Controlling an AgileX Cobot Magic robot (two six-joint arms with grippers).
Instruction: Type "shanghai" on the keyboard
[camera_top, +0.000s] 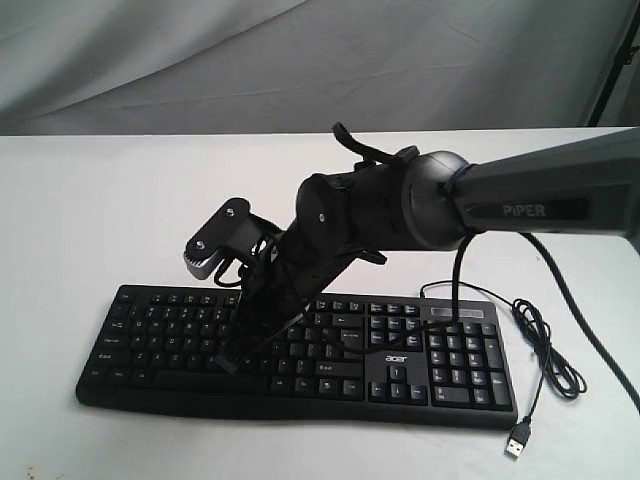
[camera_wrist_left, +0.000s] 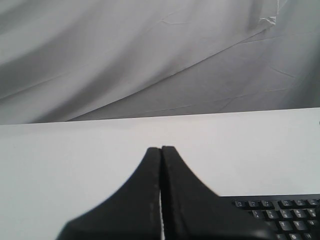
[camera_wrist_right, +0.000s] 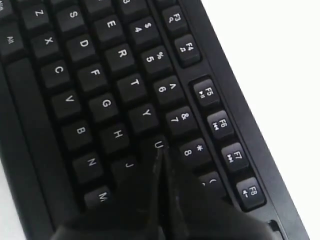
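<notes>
Acer keyboard (camera_top: 340, 370) lies flat on the white table (camera_top: 100, 200), legends facing the exterior camera, number pad on that view's right end. Its USB cable (camera_top: 545, 350) is looped loosely just off the number-pad end, with the plug (camera_top: 516, 445) lying free near that end's front corner.

Right gripper (camera_top: 228, 362) comes in over the keyboard from the number-pad side, angled down onto the letter block. Jaws closed, nothing between them. In the right wrist view the tip (camera_wrist_right: 160, 160) sits at the U key (camera_wrist_right: 158, 145), on its edge toward J (camera_wrist_right: 129, 165). Can't tell if the key is depressed.

Left gripper (camera_wrist_left: 161, 150): jaws pressed together, empty, held over bare table beside the keyboard; only a corner of the keyboard shows in its view.
</notes>
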